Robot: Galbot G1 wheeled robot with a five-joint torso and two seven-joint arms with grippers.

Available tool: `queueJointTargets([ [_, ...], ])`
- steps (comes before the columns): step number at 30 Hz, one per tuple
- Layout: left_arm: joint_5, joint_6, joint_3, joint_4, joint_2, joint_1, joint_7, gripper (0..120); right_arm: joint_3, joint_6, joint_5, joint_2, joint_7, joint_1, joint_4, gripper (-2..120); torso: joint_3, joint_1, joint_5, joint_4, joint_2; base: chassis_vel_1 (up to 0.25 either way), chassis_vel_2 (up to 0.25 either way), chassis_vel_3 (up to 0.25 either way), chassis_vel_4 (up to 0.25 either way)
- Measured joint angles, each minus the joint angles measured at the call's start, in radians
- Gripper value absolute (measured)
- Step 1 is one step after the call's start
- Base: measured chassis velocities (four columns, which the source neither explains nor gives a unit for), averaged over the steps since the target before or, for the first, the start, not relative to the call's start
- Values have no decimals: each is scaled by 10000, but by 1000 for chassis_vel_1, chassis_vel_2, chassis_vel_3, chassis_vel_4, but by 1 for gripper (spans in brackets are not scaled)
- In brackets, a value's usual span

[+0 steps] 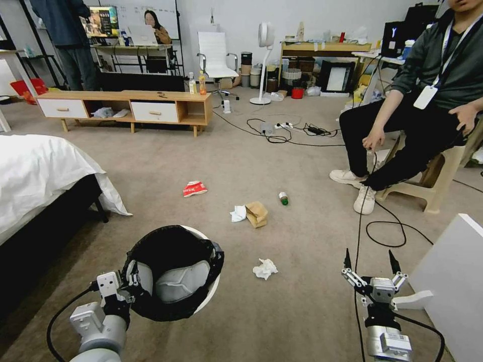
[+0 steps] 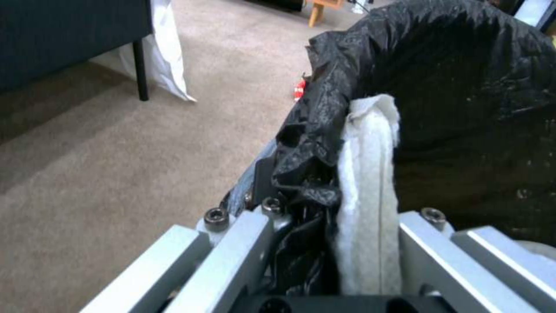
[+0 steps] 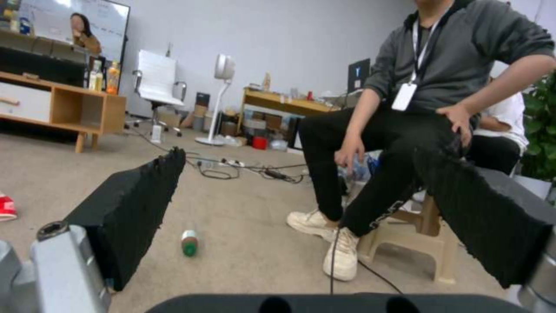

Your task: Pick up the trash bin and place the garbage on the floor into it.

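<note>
- Left gripper (image 1: 132, 281) clenched on the near rim of the trash bin (image 1: 173, 271), at 7 o'clock in the head view; bin tilted, mouth facing up.
- Right gripper (image 1: 371, 266) at 5 o'clock, jaws spread, grasping nothing.
- Garbage on the floor (image 1: 302, 301): crumpled tissue (image 1: 265, 268) between the grippers; brown paper bag (image 1: 256, 214), bottle (image 1: 284, 198) and snack wrapper (image 1: 194, 188) farther, toward 12 o'clock.

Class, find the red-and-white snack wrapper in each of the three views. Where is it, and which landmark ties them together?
Head view: the snack wrapper lies on the carpet mid-picture, beyond the trash bin.
Left wrist view: a red sliver just past the bin's black bag.
Right wrist view: cut off at the frame edge, in front of the wooden cabinet.
Shared landmark: the beige carpet.
</note>
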Motion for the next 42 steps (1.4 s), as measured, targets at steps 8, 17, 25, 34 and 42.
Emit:
queueJointTargets([
  [8, -9, 7, -33, -5, -14, 0, 1, 6, -23, 4, -15, 2, -60, 24, -19, 100, 0, 1, -1, 1, 0, -4, 185, 2, -184],
  [17, -4, 8, -12, -6, -34, -4, 1, 6, -28, 65, -41, 15, -70, 29, -58, 100, 1, 1, 0, 4, -1, 89, 290, -75, -297],
  [25, -2, 8, -14, -5, -37, -13, 0, 6, -72, 87, -15, 26, -63, 60, -73, 100, 1, 1, -3, 3, -1, 73, 262, -72, -253],
  [34, 4, 8, -4, 8, -62, 5, 5, 6, -71, -21, -25, 33, 41, 56, -78, 100, 0, 1, 1, 0, 0, -10, 35, 9, -30],
  [42, 29, 8, 3, 19, -85, 12, 6, 6, -89, 165, -13, 54, 50, 112, -159, 100, 0, 1, -1, 2, -1, 0, 0, 0, 0],
])
